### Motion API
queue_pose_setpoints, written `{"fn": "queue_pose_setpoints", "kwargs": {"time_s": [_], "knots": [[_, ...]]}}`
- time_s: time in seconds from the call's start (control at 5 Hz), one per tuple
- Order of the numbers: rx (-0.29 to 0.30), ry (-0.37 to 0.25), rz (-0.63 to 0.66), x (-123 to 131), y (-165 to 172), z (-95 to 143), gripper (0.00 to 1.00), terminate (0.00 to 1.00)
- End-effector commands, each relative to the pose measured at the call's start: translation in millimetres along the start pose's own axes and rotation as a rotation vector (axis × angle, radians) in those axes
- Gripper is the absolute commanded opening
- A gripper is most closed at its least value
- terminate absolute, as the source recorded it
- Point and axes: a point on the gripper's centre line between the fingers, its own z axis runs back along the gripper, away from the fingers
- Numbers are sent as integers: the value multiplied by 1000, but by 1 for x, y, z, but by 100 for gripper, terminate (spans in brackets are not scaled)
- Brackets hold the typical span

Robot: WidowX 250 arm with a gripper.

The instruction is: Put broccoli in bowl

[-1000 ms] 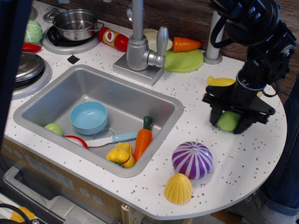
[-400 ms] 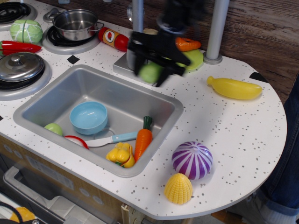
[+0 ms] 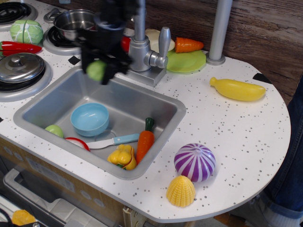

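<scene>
The broccoli (image 3: pixel 96 70), clenched in the claw (image 3: pixel 98 72), has been carried from beside the faucet (image 3: pixel 142 45) to above the sink's (image 3: pixel 156 101) back-left rim, so only lowering toward the blue bowl (image 3: pixel 90 118) is judged left.

Gripper (image 3: pixel 98 71) blurred, jaws shut on broccoli (image 3: pixel 96 70), in air over back-left of sink (image 3: pixel 163 106). Bowl (image 3: pixel 90 119) below in sink; carrot (image 3: pixel 145 138) to the right of the bowl.
</scene>
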Motion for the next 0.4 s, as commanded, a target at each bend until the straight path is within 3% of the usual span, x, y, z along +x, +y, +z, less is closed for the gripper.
{"fn": "queue_pose_setpoints", "kwargs": {"time_s": [0.0,0.2], "knots": [[-63,-127,-43,-8,26,-16,100,0],[-63,-127,-43,-8,26,-16,100,100]]}}
